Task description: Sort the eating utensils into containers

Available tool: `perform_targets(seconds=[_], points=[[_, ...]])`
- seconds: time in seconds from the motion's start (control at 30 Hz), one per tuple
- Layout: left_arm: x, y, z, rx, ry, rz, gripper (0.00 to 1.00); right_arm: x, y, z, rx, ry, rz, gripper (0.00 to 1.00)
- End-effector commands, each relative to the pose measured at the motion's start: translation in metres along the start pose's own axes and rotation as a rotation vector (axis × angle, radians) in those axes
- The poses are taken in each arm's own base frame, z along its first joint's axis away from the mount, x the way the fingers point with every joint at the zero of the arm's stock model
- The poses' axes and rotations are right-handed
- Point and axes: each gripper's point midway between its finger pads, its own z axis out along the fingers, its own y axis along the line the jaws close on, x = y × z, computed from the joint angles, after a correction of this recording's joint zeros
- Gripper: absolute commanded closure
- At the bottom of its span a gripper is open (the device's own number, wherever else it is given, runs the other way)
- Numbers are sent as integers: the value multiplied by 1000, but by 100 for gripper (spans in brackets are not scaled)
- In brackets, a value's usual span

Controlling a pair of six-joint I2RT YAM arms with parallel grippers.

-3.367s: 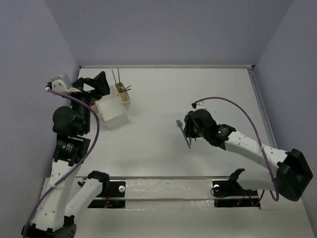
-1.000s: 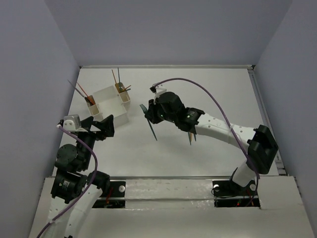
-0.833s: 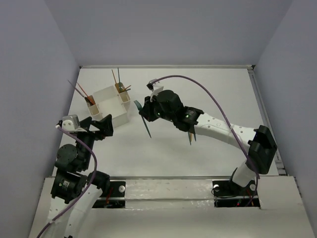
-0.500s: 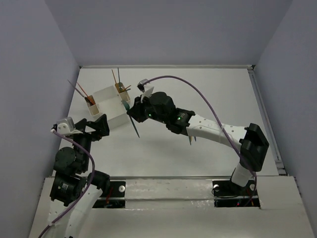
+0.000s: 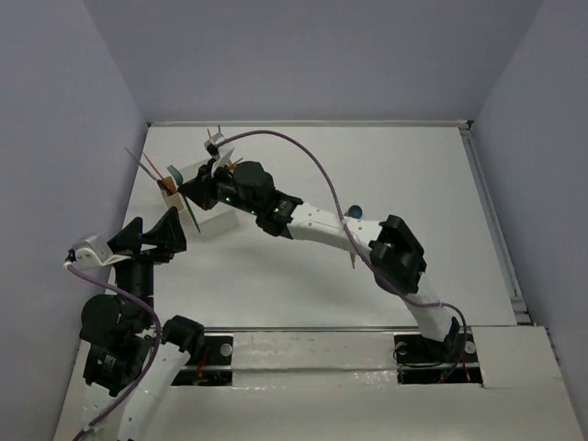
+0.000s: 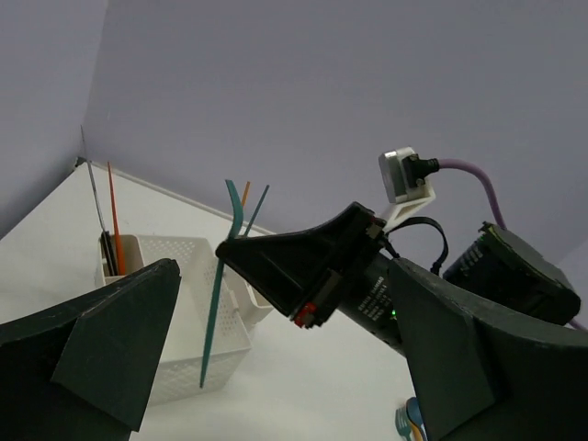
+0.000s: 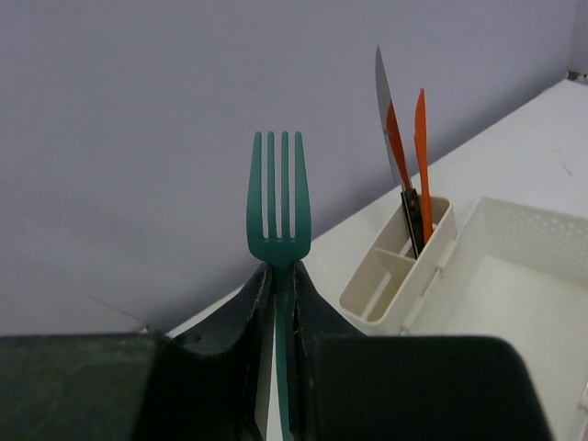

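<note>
1. Teal plastic, top view: the teal fork [image 5: 175, 173] is clamped in the right gripper [image 5: 191, 196]. That arm reaches across the table [image 5: 303, 165] to the white container [image 5: 217, 223] at the far left. The fork stands steeply, tines up, above the container's left half.
2. Top view: orange and red sticks [image 5: 152, 167] lean out of the container's left end compartment. The right end compartment is mostly hidden by the arm. A teal spoon [image 5: 355, 211] lies on the table well apart from the container. A single stick [image 5: 352, 260] lies nearer the arm bases.
3. Top view: the left gripper [image 5: 156, 223] hangs near the container's near side, apart from it. Its jaws are spread wide and hold nothing.
4. Left wrist view: between the left gripper's wide-set fingers [image 6: 101, 344] the fork appears almost upright, slightly tilted. The right gripper pinches it just below the tines. The handle tip hangs in front of the perforated wall of the large middle compartment. Whether it is over that compartment or just beside it cannot be told.
5. Right wrist view: the right gripper's fingers [image 7: 248, 312] press flat on the fork's neck, and four tines rise above them. The container lies to the right. Its end compartment holds orange sticks and a grey blade-like piece [image 7: 384, 92].
</note>
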Motion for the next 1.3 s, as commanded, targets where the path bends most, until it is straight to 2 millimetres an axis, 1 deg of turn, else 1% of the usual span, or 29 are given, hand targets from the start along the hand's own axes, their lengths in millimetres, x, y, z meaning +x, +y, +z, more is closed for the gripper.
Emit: perform_targets(seconds=[0.0, 0.03, 0.07, 0.1, 0.13, 0.17, 0.2, 0.23, 0.27, 0.3, 0.33, 0.37, 0.4, 0.43, 0.47, 0.6, 0.63, 0.67, 0.7, 0.8, 0.83, 0.87, 0.93, 0.97, 1.07, 1.1, 1.2, 1.23, 1.27], points=[[-20, -1, -2, 4, -86, -38, 1, -50, 23, 28, -93, -202, -45, 100], [-20, -1, -2, 4, -87, -38, 1, -35, 16, 32, -84, -180, -45, 100], [-19, 1, -3, -5, -88, -36, 1, -33, 14, 37, -81, -189, -49, 100], [-20, 2, -3, -7, -92, -37, 1, -49, 18, 41, -84, -232, -54, 100], [-18, 3, -3, -12, -88, -35, 1, -34, 10, 49, -75, -221, -62, 100], [-18, 2, -3, -5, -85, -37, 1, -51, 14, 52, -81, -264, -69, 100], [-17, 1, -3, -2, -84, -38, 1, -52, 13, 55, -79, -276, -82, 100], [-16, 1, -2, -1, -79, -35, 1, -37, 5, 62, -64, -263, -82, 100], [-15, 1, -2, -3, -79, -34, 1, -40, 5, 64, -65, -277, -87, 100], [-15, 1, -2, -2, -78, -32, 1, -55, 10, 65, -75, -315, -92, 100], [-14, 1, -1, -4, -76, -29, 1, -53, 9, 67, -73, -319, -95, 100], [-15, 1, -1, -1, -76, -32, 1, -40, 3, 72, -69, -308, -96, 100], [-14, 1, -1, -3, -76, -31, 1, -42, 2, 73, -67, -322, -97, 100], [-15, 1, -1, -2, -77, -32, 1, -34, -3, 75, -52, -316, -94, 100], [-15, 1, -2, 0, -78, -34, 1, -34, -5, 75, -48, -333, -95, 100], [-14, 0, -1, 4, -75, -34, 1, -17, -20, 81, -8, -335, -113, 100], [-14, 0, -1, 3, -73, -32, 1, -22, -19, 81, -8, -353, -116, 100], [-13, 0, -1, 5, -73, -32, 1, -20, -21, 82, -7, -356, -122, 100], [-13, 0, -1, 4, -72, -33, 1, -12, -26, 84, 3, -353, -129, 100], [-11, -1, 1, 5, -65, -29, 1, -9, -28, 85, 7, -356, -132, 100], [-11, -1, 1, 5, -65, -29, 1, -8, -38, 85, 21, -353, -140, 100], [-11, -1, 1, 6, -65, -29, 1, -6, -39, 85, 27, -350, -144, 100], [-12, -1, 0, 7, -69, -31, 1, 4, -51, 86, 41, -327, -156, 100], [-12, -1, 0, 7, -69, -31, 1, 14, -52, 87, 36, -302, -161, 100], [-12, -1, 1, 6, -68, -28, 1, 26, -53, 87, 21, -268, -157, 97], [-12, -1, 1, 6, -68, -28, 1, 35, -56, 87, 27, -250, -153, 97], [-11, -1, 1, 5, -65, -26, 1, 34, -50, 84, 2, -236, -161, 92], [-10, -1, 1, 4, -63, -24, 1, 43, -53, 83, 7, -214, -161, 90], [-10, 0, 1, 3, -63, -24, 1, 43, -45, 82, -5, -213, -164, 84]])
